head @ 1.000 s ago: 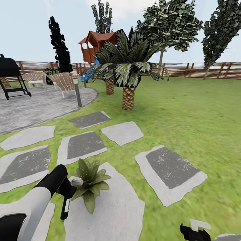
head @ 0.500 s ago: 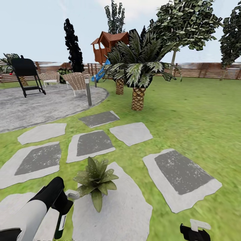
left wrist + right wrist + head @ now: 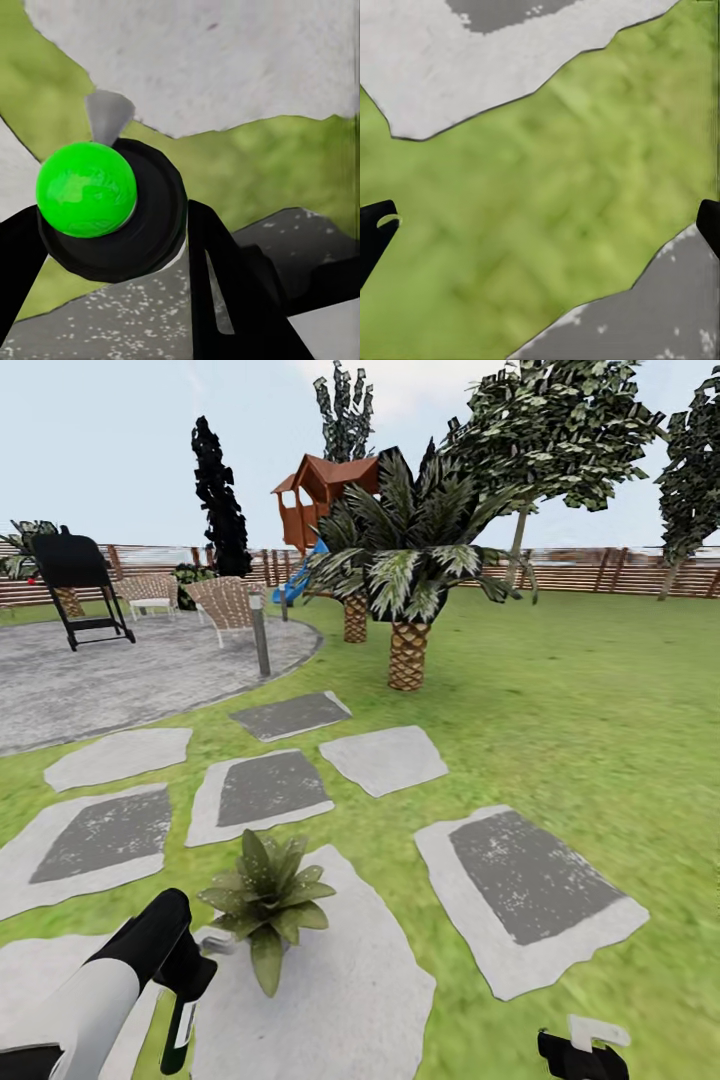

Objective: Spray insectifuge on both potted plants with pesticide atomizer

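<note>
We hold the spray bottle (image 3: 183, 1028) pinched in our left gripper (image 3: 190, 980), low at near left beside the potted plant (image 3: 264, 890); small, stiff and likely light, it seems best clamped round its body. Our right gripper (image 3: 583, 1050), jaws spread, hangs over the lawn (image 3: 560, 690) and flat stepping stones (image 3: 528, 895).

Potted plant (image 3: 264, 895) upright on pale stepping stone (image 3: 340, 980).
</note>
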Tool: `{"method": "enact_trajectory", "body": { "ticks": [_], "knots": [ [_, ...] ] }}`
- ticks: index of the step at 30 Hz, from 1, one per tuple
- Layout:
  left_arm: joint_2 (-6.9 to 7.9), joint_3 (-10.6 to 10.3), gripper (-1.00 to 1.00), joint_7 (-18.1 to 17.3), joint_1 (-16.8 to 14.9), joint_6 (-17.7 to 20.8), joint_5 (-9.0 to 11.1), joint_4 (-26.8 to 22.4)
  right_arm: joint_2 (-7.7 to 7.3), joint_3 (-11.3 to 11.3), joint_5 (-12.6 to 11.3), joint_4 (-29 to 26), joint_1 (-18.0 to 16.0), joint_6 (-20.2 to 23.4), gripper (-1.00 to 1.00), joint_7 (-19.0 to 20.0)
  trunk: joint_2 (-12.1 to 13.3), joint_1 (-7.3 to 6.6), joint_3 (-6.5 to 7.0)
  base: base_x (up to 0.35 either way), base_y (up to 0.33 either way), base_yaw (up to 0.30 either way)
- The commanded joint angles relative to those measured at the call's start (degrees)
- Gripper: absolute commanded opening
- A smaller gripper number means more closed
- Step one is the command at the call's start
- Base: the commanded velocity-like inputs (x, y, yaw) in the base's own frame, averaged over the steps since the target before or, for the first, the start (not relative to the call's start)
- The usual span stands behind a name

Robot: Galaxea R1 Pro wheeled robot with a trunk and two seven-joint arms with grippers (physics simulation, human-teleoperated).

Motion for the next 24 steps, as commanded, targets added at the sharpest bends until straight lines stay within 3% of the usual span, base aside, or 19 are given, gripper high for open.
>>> {"method": "enact_trajectory", "body": {
  "ticks": [1,14,19,24],
  "knots": [
    [-0.02,0.4,-1.0,-0.5,0.0,0.3,-0.6,-0.2,0.01,-0.4,0.6,0.1,-0.1,-0.2,1.0,-0.1,0.0,-0.01,-0.05,0.025,-0.272,0.035],
    [0.19,0.4,-1.0,-0.2,0.0,0.3,-0.7,-0.5,0.01,-0.4,0.6,0.1,-0.1,-0.2,1.0,-0.1,0.0,-0.01,-0.05,0.013,-0.272,0.256],
    [0.14,0.6,-1.0,4.5,0.0,-0.1,-0.4,0.2,0.01,-0.4,0.6,0.1,-0.1,-0.2,1.0,-0.1,0.0,-0.01,-0.05,0.081,-0.272,0.225],
    [0.19,0.9,-1.0,5.4,0.0,-0.2,0.5,0.3,0.01,-0.4,0.6,0.1,-0.1,-0.2,1.0,-0.1,0.0,-0.01,-0.05,0.134,-0.272,0.033]
  ]
}}
